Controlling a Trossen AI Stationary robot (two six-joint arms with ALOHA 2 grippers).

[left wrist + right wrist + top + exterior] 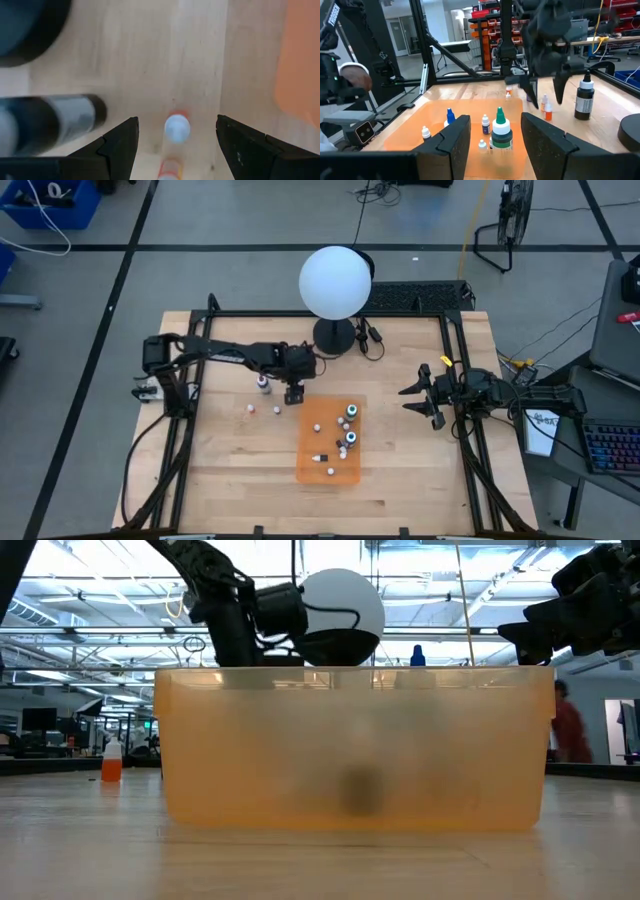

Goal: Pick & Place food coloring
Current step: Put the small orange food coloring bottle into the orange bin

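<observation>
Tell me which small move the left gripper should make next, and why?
Probably lower straight down. The left gripper is open above a small white-capped bottle that stands on the table between its fingers, beside the orange tray, not yet gripped.

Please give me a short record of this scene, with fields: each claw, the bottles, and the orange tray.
left claw: open, above a small white-topped bottle standing on the wooden table
right claw: open, empty, off the tray's right side
orange tray: holds several food coloring bottles, one green-topped, one blue-topped
outside tray: dark bottle with white top
</observation>
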